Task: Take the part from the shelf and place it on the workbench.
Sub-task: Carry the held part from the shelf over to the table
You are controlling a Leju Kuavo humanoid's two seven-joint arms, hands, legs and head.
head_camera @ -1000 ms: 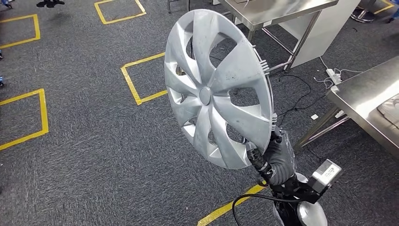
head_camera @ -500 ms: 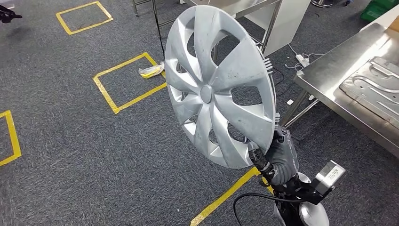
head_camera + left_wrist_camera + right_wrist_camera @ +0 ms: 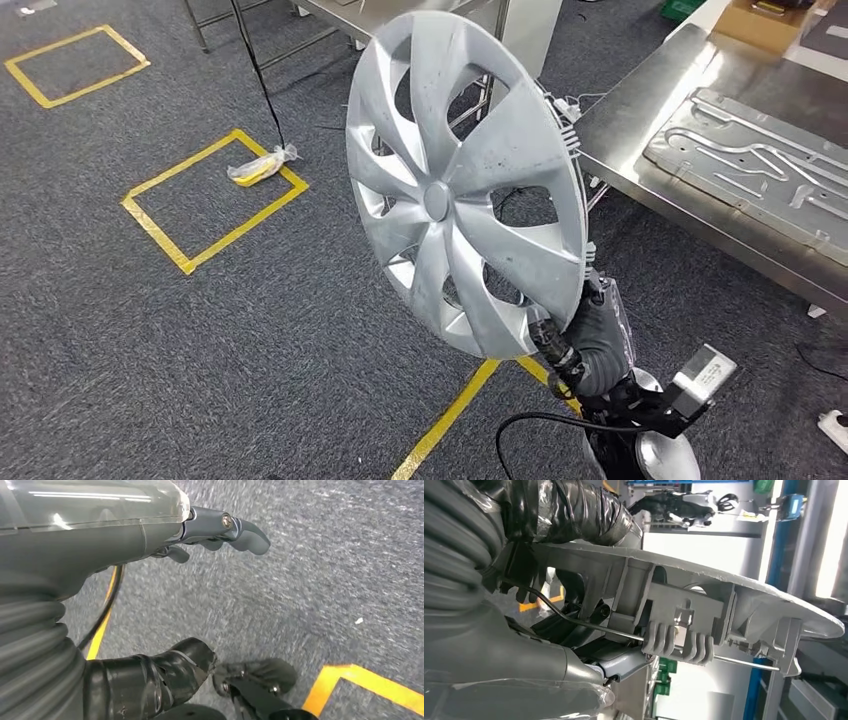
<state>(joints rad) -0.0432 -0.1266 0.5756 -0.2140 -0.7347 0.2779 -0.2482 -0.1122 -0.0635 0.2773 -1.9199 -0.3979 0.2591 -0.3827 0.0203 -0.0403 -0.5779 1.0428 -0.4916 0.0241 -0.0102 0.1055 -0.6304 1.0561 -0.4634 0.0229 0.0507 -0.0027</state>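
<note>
At the near right of the head view, the hubcap (image 3: 465,185) is held upright above the carpet (image 3: 200,340), gripped at its lower rim by the fingers of the right hand (image 3: 592,335); in the right wrist view the same grip is seen from behind, with the fingers closed over the rim and the clips on the back of the part (image 3: 684,615). Over the last second the whole scene has been shifted leftward across the head view, which is read as the robot turning rather than the things moving: the taped yellow squares (image 3: 215,195) have slid left and the steel counter (image 3: 640,140) at the far right, earlier cut by the edge, is now seen in greater part, with a pressed metal panel (image 3: 750,170) lying on it. The hubcap itself has been kept at the same place relative to the arm. The part is thus judged to be off the shelf and in carriage, with the placing not yet done. The left hand (image 3: 200,535) is seen hanging above the carpet, its fingers apart and nothing held. No brand, label or legible writing can be made out on the hubcap or the counter.
</note>
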